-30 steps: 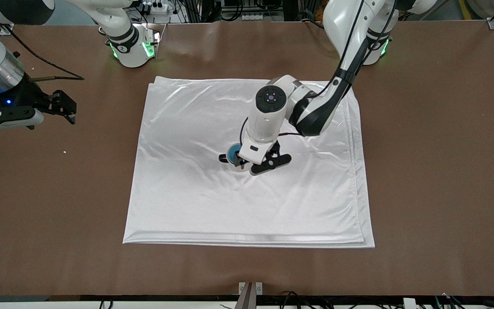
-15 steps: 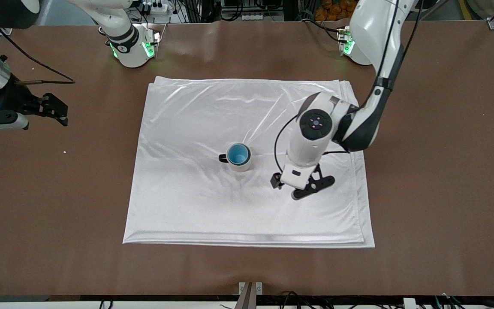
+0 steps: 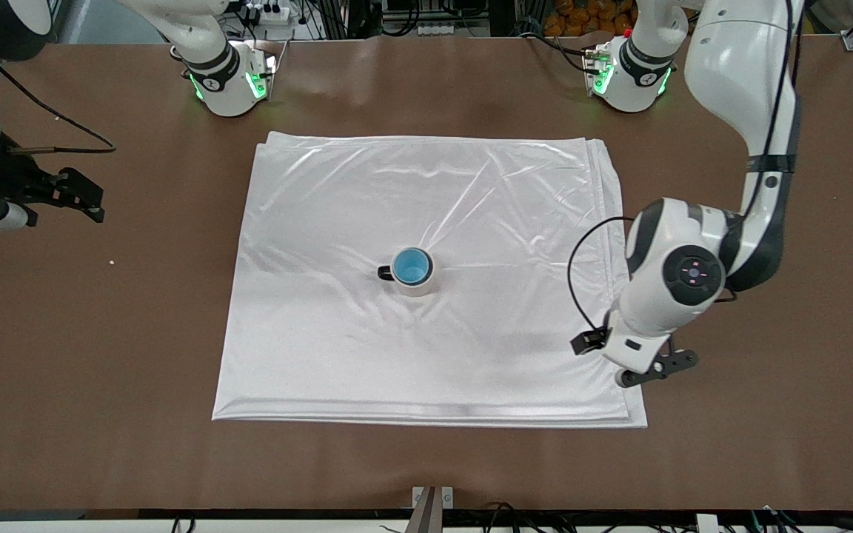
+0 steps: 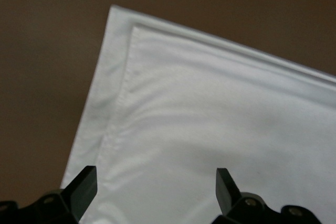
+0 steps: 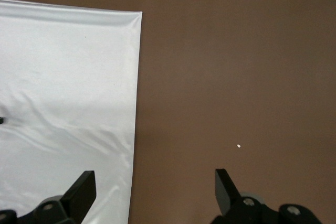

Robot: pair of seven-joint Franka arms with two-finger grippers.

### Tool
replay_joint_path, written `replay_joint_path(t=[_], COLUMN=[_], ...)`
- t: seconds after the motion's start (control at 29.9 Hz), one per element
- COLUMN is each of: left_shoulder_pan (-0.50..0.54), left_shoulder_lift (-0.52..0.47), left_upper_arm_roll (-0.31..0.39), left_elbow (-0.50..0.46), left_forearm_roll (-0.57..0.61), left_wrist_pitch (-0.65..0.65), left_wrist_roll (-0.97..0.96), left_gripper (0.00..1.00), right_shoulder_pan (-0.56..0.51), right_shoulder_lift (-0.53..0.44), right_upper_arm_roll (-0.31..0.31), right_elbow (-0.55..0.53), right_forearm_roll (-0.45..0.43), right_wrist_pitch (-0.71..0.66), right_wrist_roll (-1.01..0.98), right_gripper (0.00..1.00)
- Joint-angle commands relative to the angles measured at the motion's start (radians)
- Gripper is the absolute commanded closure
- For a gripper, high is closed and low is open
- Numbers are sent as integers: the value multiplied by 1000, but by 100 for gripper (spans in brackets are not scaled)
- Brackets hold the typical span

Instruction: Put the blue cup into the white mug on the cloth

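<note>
Presently, the blue cup [image 3: 412, 266] sits upright inside the white mug [image 3: 416, 281], its bright blue interior visible from above and the mug's cream rim encircling it. The mug stands on the cloth [image 3: 323, 333] near the cloth's middle, with its small black handle [image 3: 384, 273] pointing toward the right arm's end of the table. The cloth lies flat on the brown table [image 3: 767, 444], folded in layers, with creases across its shiny surface and stacked edges visible along the side at the left arm's end. The left gripper [image 3: 637, 370] is over the corner of the cloth that lies nearest the front camera at the left arm's end, well apart from the mug. Its fingers [image 4: 84, 184] stand wide apart and hold nothing; the left wrist view shows only the layered cloth corner and bare table between them. The right gripper [image 3: 82, 196] is over bare table at the right arm's end, clear of the cloth. Its fingers [image 5: 84, 187] are likewise spread fully and empty; the right wrist view shows the cloth edge and brown table surface beneath them. A small white speck [image 3: 111, 261] lies on the table between the right gripper and the cloth. Neither gripper touches the mug, the cup or the cloth.
</note>
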Motion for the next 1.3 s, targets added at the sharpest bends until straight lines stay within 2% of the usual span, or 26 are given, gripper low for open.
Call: replay_joint_path(t=[0.0,0.1,0.27,0.6,0.77,0.9,1.04,1.27], left_shoulder_pan=[110,141,184,221,224,239,279,280], left_shoulder_lift=[-92,-127,-222,-544,-635,-678,-716,-713], left_upper_arm_roll=[-28,-28,-28,-28,-25,-19,-27,-28], left_elbow=[-52,-60,-95,-357,-413,-403,-377,-282], left_forearm_roll=[-16,-16,-19,-41,-44,-67,-143,-147], left_wrist_pitch=[-40,-100,-224,-241,-255,-287,-338,-424], left_wrist_roll=[153,249,416,467,466,455,452,463], left_gripper=[0,0,0,0,0,0,0,0], right_shoulder_pan=[64,72,113,103,104,103,103,101], right_shoulder_lift=[-6,-6,-5,24,24,24,24,24], right_upper_arm_roll=[-83,-94,-153,-158,-158,-157,-157,-157], right_elbow=[-8,-8,-8,2,1,1,2,6], right_forearm_roll=[20,18,18,18,18,20,20,20], right_wrist_pitch=[12,16,22,22,18,19,19,12], right_wrist_roll=[1,1,-2,0,9,33,63,103], right_gripper=[0,0,0,0,0,0,0,0])
